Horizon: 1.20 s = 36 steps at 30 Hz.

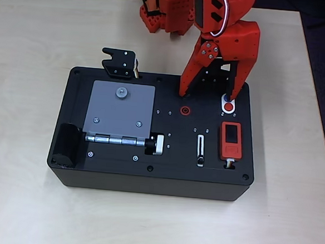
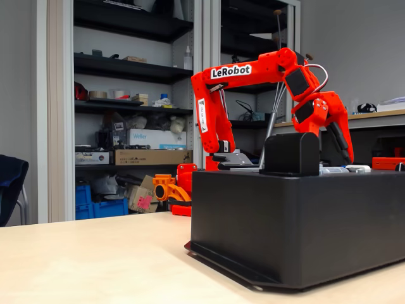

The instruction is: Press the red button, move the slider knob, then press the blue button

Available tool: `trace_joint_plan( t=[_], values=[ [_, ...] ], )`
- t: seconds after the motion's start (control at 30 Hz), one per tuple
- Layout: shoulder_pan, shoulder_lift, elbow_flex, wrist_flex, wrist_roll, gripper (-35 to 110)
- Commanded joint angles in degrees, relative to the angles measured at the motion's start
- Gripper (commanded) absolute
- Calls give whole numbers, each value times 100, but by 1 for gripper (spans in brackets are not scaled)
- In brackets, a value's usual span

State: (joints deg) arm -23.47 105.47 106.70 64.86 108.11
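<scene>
Closest to us is the big black plastic box (image 2: pixel 304 221) on the pale wooden tabletop (image 1: pixel 34 46), front wall facing the fixed view. Our orange two-finger hand (image 1: pixel 209 96) hangs over its top with fingers partly open, gripping nothing. One fingertip (image 1: pixel 232 95) sits right over the small flat blue button (image 1: pixel 226 98), half covering it; we can't tell if it's actually touching. The small flat red button (image 1: pixel 228 108) shares that white oval, just nearer the camera than the tip. The tiny dark slider knob (image 1: pixel 200 159) sits nearer the camera still, low in its white-rimmed slot. We guess spreading the fingers lets one tip poke alone.
</scene>
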Motion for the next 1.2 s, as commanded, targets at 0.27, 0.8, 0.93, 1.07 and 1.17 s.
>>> trace_joint_plan(
  t=[0.27,0.8,0.93,1.07,1.17],
  values=[
    [-237,-26,26,9,-44,42],
    [-167,79,-44,290,-246,43],
    [-114,70,-220,396,-325,43],
    [-44,62,-369,501,-343,38],
    [-53,-35,-527,492,-378,46]
  ],
)
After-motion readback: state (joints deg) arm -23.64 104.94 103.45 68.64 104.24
